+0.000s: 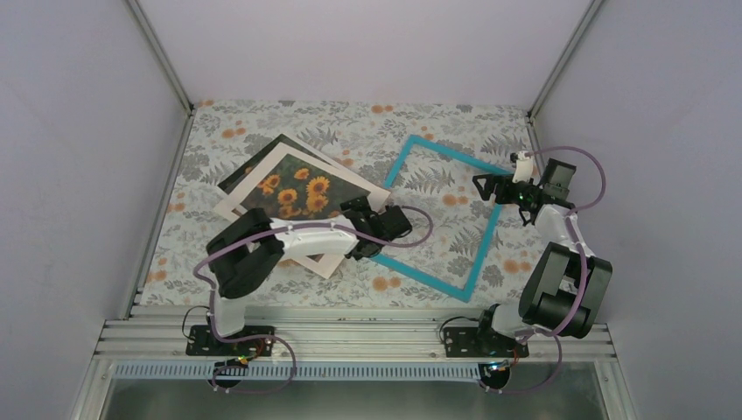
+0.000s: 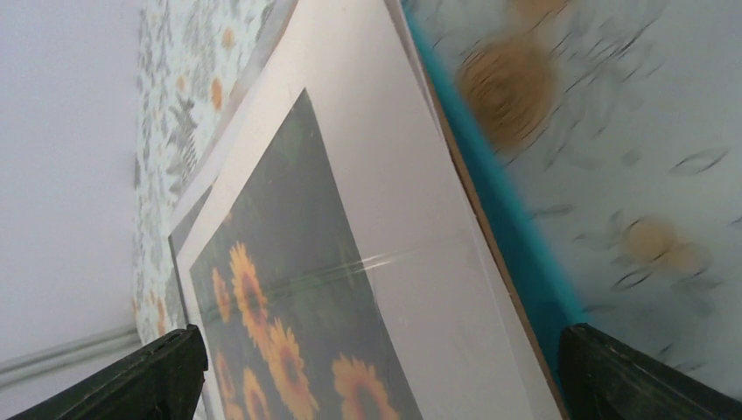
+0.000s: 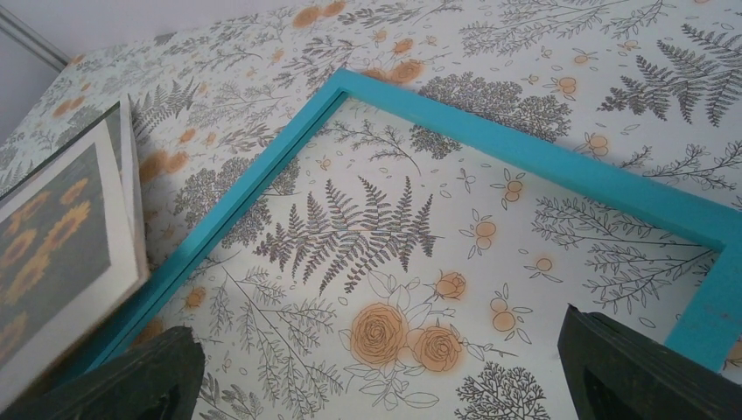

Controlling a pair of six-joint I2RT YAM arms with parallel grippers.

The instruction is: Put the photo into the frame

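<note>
The photo (image 1: 293, 194), likely limp paper (creases readily), needs a light edge pinch; left hand (image 2: 378, 372) and right hand (image 3: 376, 367) are spread.

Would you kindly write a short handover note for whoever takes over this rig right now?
Left gripper: open, at the edge of the print stack, holding nothing.
Right gripper: open, hovering over the frame, holding nothing.
The photo lies face up with a white border around it, left of the frame, with the stack's edge next to the frame's left side.
The frame lies teal side up and empty; the tablecloth shows through it.
Done: nothing placed. Left: get the photo into the frame.
</note>
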